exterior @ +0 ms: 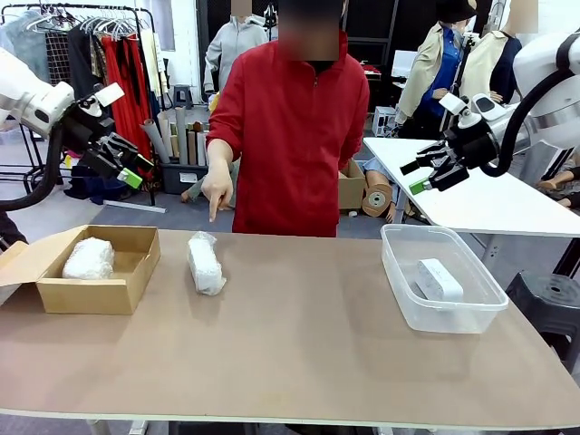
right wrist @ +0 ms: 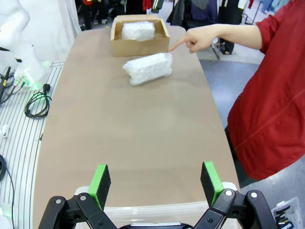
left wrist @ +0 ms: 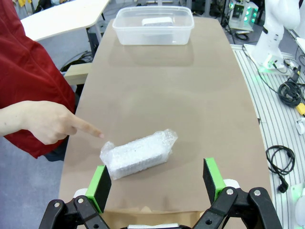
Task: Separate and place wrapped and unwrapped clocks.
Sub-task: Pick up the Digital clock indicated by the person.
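One wrapped clock [exterior: 206,264], a white oblong bundle in crinkly clear bubble wrap, lies on the brown table [exterior: 317,353] just beside the cardboard box [exterior: 86,294]. A second wrapped clock [exterior: 89,258] lies inside this box. The bare clock [exterior: 439,279], smooth and white, lies in the clear plastic container [exterior: 419,228]. The person's hand [exterior: 217,188] points down at the bundle on the table. The left gripper [exterior: 138,170] and the right gripper [exterior: 413,178] hang above the table, jaws wide apart, holding nothing.
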You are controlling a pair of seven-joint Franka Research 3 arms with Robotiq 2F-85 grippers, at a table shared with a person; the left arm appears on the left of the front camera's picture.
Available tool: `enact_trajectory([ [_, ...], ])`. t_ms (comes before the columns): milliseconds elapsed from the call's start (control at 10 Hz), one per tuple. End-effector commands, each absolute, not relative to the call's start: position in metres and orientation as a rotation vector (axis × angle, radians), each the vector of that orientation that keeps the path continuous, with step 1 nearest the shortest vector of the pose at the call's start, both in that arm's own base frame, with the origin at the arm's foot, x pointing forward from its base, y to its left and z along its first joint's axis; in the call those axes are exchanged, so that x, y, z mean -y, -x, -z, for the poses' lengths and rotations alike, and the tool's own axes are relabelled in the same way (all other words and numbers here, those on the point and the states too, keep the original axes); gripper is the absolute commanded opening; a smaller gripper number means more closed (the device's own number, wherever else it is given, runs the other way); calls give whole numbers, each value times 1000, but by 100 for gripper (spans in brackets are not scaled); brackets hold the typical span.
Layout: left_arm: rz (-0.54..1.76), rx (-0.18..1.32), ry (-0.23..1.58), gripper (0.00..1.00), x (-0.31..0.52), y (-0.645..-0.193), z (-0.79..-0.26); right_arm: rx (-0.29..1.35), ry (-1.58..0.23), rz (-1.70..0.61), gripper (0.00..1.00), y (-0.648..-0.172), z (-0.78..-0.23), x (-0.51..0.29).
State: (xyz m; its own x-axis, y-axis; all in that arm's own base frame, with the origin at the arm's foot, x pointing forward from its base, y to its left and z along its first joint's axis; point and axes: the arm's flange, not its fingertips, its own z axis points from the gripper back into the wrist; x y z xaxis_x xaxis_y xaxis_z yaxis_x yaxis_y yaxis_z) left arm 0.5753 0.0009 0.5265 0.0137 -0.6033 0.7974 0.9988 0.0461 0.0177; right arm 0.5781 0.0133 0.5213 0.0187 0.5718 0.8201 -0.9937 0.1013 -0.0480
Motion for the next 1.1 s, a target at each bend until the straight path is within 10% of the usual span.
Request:
enact_trajectory([
  [0, 1415, 749, 685, 100, -1, -574, -529, 827, -661, -1376, 100, -577, -524, -13],
  [1000, 1415, 749, 685, 100, -1, -574, -529, 827, -661, -1376, 100, -577, -524, -13],
])
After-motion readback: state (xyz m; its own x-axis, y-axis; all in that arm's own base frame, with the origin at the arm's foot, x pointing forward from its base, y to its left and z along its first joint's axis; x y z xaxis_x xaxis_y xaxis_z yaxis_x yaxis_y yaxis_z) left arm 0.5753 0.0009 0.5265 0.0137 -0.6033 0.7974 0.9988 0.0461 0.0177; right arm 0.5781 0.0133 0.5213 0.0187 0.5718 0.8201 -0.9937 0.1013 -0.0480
